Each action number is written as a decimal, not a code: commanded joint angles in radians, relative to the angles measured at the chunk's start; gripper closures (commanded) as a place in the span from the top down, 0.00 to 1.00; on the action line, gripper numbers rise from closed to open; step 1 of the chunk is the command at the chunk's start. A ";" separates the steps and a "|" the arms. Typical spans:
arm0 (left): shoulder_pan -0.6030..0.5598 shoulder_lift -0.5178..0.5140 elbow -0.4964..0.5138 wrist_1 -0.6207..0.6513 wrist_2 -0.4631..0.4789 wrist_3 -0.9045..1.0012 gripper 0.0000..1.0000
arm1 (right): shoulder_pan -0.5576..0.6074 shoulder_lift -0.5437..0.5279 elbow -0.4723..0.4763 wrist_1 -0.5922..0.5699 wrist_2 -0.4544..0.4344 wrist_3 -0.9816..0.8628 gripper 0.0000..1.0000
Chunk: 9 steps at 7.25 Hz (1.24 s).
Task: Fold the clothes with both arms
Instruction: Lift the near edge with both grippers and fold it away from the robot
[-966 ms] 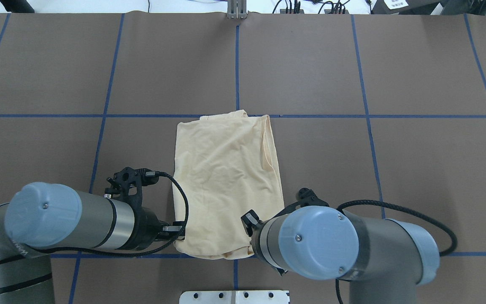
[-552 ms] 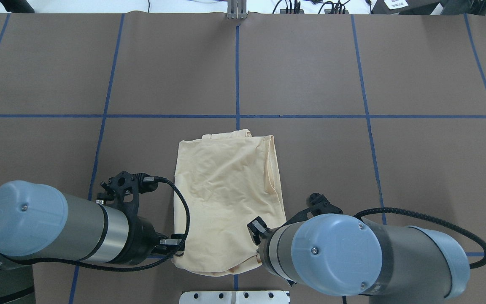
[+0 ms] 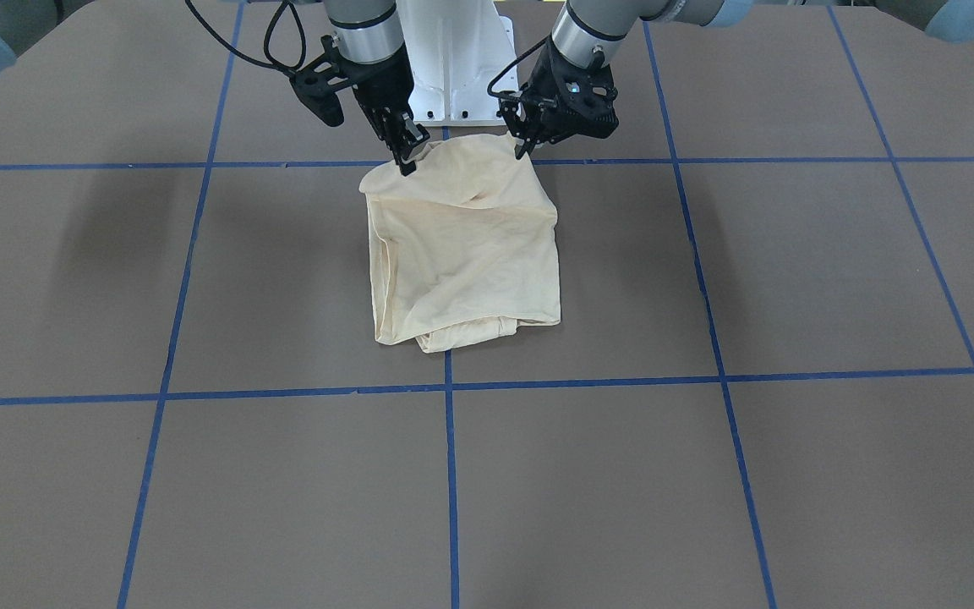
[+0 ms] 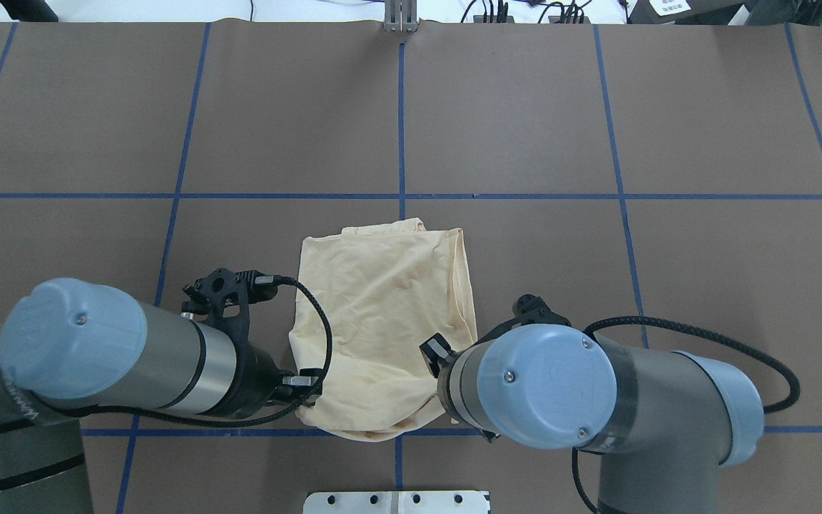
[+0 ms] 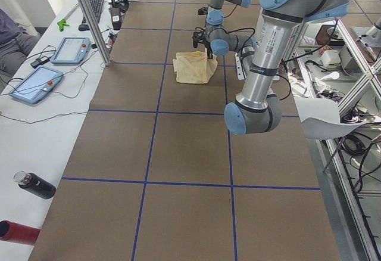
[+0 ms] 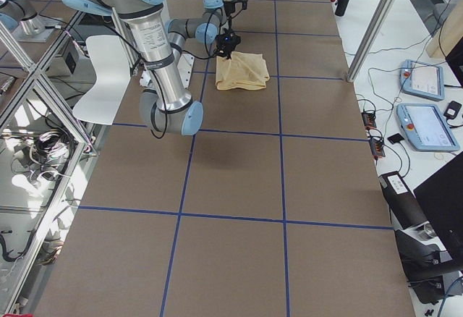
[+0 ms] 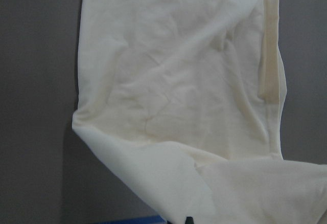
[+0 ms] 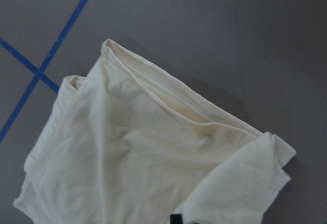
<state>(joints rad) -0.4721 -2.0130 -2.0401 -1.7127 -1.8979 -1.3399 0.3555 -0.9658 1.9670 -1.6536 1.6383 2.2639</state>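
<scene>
The pale cream-yellow shirt lies folded into a rough rectangle near the robot's edge of the brown table; no print shows. It also shows in the overhead view and both wrist views. My left gripper is shut on the shirt's near corner on that side. My right gripper is shut on the other near corner. Both hold the near edge lifted a little off the table. In the overhead view my left gripper is at the shirt's edge, and my right gripper's fingertips show beside the right wrist.
The white pedestal base stands just behind the shirt's lifted edge. Blue tape lines cross the brown table. A side bench with tablets and a metal post runs along the far edge.
Both arms first dragged the shirt toward the robot. Then they moved back out with the near edge pinched and lifted it, while the far edge stayed put.
</scene>
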 commanded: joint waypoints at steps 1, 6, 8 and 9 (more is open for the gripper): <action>-0.106 -0.051 0.090 0.004 0.000 0.108 0.00 | 0.080 0.074 -0.121 0.025 0.002 -0.078 0.00; -0.145 -0.130 0.384 -0.100 0.085 0.231 0.10 | 0.154 0.160 -0.417 0.215 0.002 -0.182 0.00; -0.199 -0.130 0.436 -0.212 0.066 0.276 1.00 | 0.213 0.163 -0.438 0.212 0.076 -0.358 1.00; -0.270 -0.125 0.436 -0.206 -0.054 0.389 1.00 | 0.271 0.179 -0.433 0.207 0.219 -0.365 1.00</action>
<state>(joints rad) -0.6687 -2.1414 -1.6131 -1.9039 -1.8511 -1.0520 0.5654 -0.8001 1.5359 -1.4436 1.7225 1.9421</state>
